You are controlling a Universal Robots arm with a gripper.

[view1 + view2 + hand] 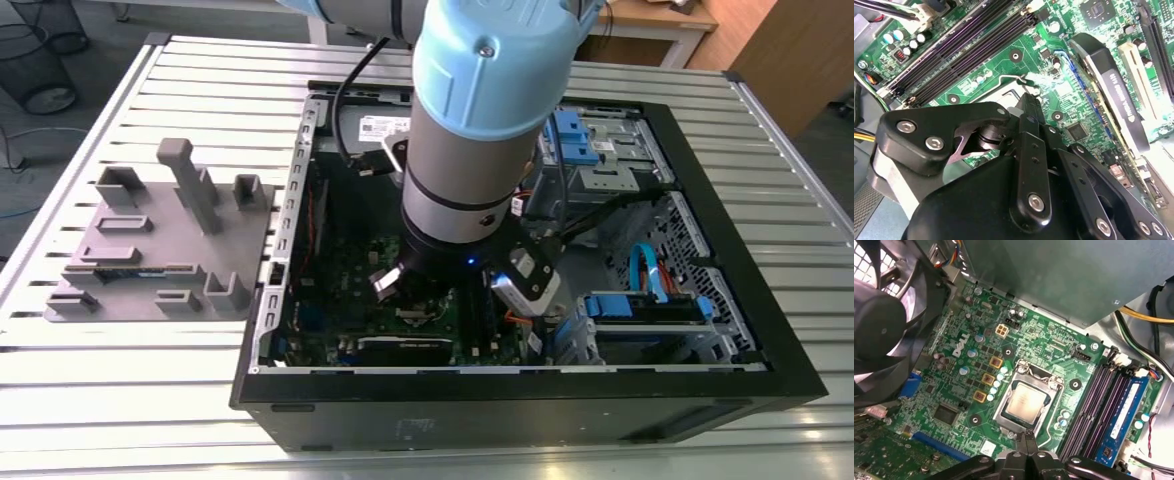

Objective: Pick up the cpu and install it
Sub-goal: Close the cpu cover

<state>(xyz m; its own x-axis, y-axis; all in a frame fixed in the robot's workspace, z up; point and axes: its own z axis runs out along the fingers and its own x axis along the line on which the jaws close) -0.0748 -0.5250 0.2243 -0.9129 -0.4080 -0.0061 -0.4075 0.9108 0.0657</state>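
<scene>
The end effector has its fingers closed fully together, and in both wrist views we see nothing held between them. It hangs low inside the computer case, with its tips just beside one edge of the socket.

The cpu lies flat in that socket, silvery top up, apart from the fingertips. We cannot tell whether it is fully seated or whether the socket frame is clamped over it.

We judge the following hazards, working outward:

- **Tip contact.** The closed tips are near the cpu. Any downward or sideways drift could strike its top or nudge it out of square, loading the contacts beneath it unevenly.
- **Lever snag.** In the second wrist view the wire retention lever runs close to the tips. Catching it could spring the lever or drag the frame.
- **Board components.** Small capacitors and the memory slots flank the socket on the motherboard. The broad black linkage behind the tips could clip them.
- **Case clearance.** The fan and loose cables stand near the arm. A wide withdrawal or rotation could foul them.
</scene>
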